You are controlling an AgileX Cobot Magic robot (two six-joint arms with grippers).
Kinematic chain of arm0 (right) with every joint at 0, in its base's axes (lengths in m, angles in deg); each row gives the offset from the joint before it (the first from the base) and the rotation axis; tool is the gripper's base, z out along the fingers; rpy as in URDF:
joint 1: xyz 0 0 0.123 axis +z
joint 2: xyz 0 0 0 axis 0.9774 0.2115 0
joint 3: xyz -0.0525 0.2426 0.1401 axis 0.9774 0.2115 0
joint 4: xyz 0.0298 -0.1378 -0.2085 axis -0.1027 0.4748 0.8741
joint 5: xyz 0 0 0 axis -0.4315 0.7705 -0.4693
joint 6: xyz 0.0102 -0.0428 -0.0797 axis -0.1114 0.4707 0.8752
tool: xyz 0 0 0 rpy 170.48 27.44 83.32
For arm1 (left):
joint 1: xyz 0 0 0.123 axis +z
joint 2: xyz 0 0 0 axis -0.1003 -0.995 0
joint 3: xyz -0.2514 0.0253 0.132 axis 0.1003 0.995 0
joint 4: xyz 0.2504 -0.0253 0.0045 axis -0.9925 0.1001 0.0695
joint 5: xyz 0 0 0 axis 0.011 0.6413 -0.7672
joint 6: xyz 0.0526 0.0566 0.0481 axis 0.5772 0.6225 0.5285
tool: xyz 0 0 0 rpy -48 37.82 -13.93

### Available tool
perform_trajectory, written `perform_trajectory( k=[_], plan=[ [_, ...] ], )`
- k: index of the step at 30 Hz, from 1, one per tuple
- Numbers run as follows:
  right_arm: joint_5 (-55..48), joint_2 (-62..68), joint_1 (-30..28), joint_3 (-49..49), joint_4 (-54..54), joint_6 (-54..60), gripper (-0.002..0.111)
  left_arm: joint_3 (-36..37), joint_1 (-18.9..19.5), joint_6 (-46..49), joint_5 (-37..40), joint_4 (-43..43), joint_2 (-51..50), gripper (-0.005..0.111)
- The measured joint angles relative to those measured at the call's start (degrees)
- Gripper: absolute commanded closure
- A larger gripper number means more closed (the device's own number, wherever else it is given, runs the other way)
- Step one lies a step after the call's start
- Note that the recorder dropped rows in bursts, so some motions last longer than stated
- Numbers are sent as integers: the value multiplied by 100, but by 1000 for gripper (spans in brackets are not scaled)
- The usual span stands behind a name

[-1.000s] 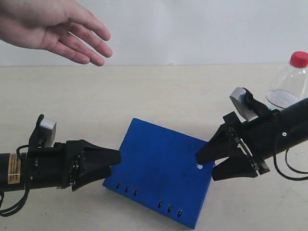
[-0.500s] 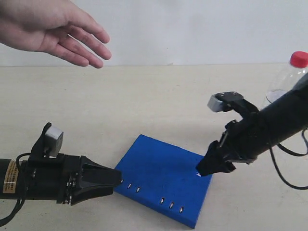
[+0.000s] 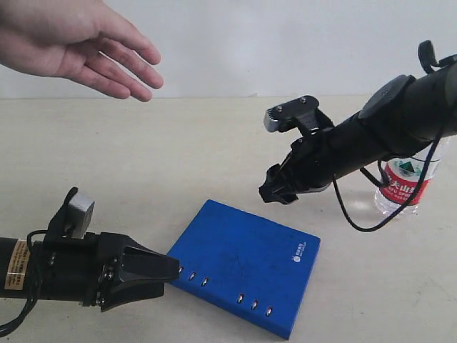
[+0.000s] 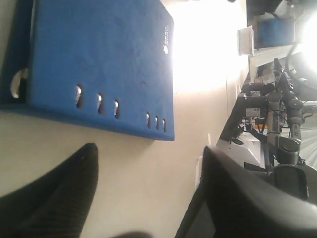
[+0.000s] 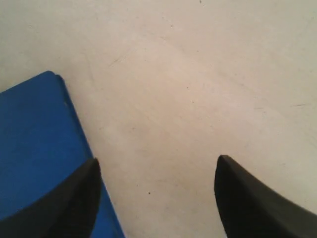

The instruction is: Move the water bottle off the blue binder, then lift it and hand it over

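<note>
The blue binder [image 3: 243, 261] lies flat on the table, its rivet edge facing the front. My left gripper [image 3: 173, 268] sits low at the binder's left edge, open and empty. In the left wrist view the binder [image 4: 99, 54] lies just beyond that gripper [image 4: 148, 161]. My right gripper [image 3: 275, 189] hangs above the table past the binder's far edge, open with nothing between its fingers. The right wrist view shows a corner of the binder [image 5: 34, 144] beside one finger of the right gripper [image 5: 156, 166]. The water bottle [image 3: 401, 182] stands on the table at the right. The right arm hides its cap.
An open human hand [image 3: 78, 43] hovers at the top left, above the table's far side. The beige table [image 3: 178, 157] runs back to a white wall. A cable [image 3: 357, 218] loops down from the right arm near the bottle.
The binder came down from between the grippers and now lies flat. The right gripper let go, rose and moved back beyond it. The left gripper dropped lower and drew back slightly.
</note>
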Motion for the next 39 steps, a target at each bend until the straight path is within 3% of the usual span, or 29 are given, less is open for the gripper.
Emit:
perform_trajectory(
  k=[5,12,21,39],
  plan=[
    [-1223,491,-195,-177,0,-144,50,0,0,0,0,0,0,49],
    [-1912,610,-260,-276,-20,-427,50,0,0,0,0,43,0,49],
    [-4543,714,-260,-222,-209,-560,50,0,0,217,75,556,0,49],
    [-4756,714,-247,-222,-458,-459,50,0,0,319,146,731,0,49]
  ],
)
